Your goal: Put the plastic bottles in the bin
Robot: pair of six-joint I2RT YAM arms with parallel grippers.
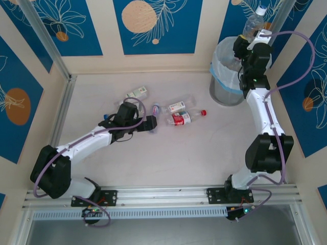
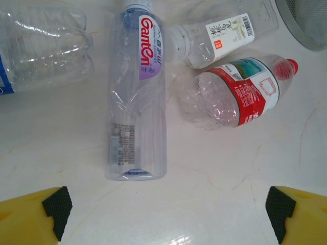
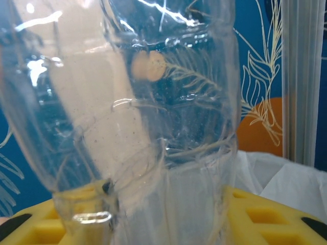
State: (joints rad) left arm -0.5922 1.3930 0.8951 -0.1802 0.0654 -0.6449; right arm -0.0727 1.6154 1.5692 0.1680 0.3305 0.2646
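Note:
High over the far right rim of the bin point(image 1: 220, 84), my right gripper point(image 1: 250, 38) is shut on a clear plastic bottle point(image 1: 254, 23) with a white cap, held upright. In the right wrist view that bottle point(image 3: 138, 127) sits between my yellow fingers point(image 3: 268, 214), with the bin's white bag point(image 3: 276, 173) behind it. My left gripper point(image 1: 153, 125) hovers open over the table. Ahead of it lie a purple-label bottle point(image 2: 137, 97), a red-label bottle point(image 2: 240, 92) and a white-label bottle point(image 2: 214, 38). The left gripper point(image 2: 168, 217) has nothing between its black pads point(image 2: 56, 209).
A crushed clear bottle with a blue label point(image 2: 41, 48) lies left of the purple-label one. A green-white labelled bottle point(image 1: 137, 93) rests further back. The bin's grey wall point(image 2: 306, 23) shows at the upper right of the left wrist view. Blue patterned walls enclose the table.

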